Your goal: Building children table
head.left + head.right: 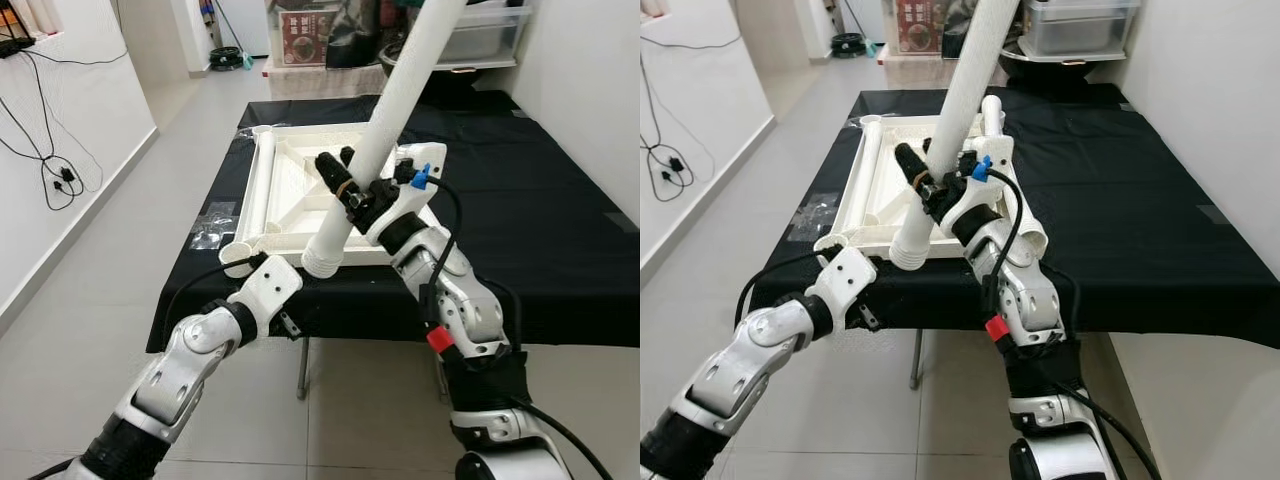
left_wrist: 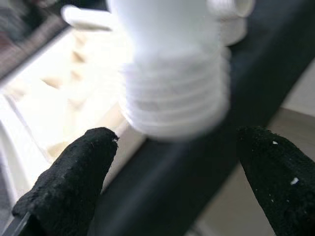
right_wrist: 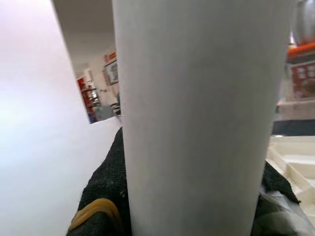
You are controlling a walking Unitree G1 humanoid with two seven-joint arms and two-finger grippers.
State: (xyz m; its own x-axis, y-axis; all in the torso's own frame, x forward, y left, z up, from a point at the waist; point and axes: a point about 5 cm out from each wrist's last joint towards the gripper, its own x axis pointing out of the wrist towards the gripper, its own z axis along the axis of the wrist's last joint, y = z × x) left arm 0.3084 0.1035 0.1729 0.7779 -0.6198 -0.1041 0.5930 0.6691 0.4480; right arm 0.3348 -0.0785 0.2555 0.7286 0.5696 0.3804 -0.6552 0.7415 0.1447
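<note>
A black-covered tabletop point(image 1: 560, 240) carries an upturned white children's table panel point(image 1: 290, 190) near its front edge. Above the panel, a long white leg tube point(image 1: 385, 140) slants upward, its threaded end low at the panel's front rim. The right end effector point(image 1: 345, 185) pinches this tube mid-length. The left wrist view shows the left end effector point(image 2: 174, 182) spread wide, threads between its fingers point(image 2: 74, 177).
</note>
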